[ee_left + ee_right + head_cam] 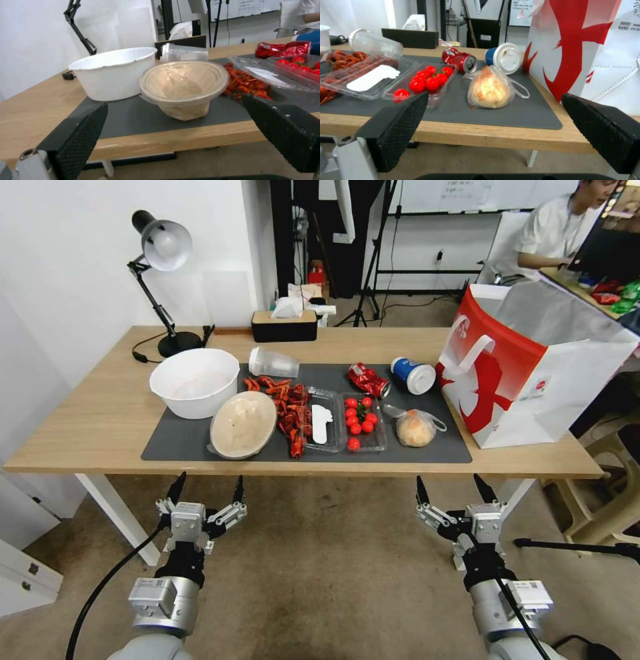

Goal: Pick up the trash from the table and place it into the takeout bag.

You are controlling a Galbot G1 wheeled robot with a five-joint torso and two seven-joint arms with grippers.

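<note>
Two tools low before bench edge, both spread, holding nothing: left tool (207,490), right tool (452,488). Straight beyond right tool, on grey mat (427,450): bun (416,428) in clear wrap, nearest trash, rounded lump, knotted end toward bag. Farther back: crushed can (368,379), blue cup (413,375) on side. Beige dish (243,424) beyond left tool. Bag (527,373) upright at right end.

Head view high, looking down over table (80,440), wrist views low at its near edge — sharing the mat (133,120).
</note>
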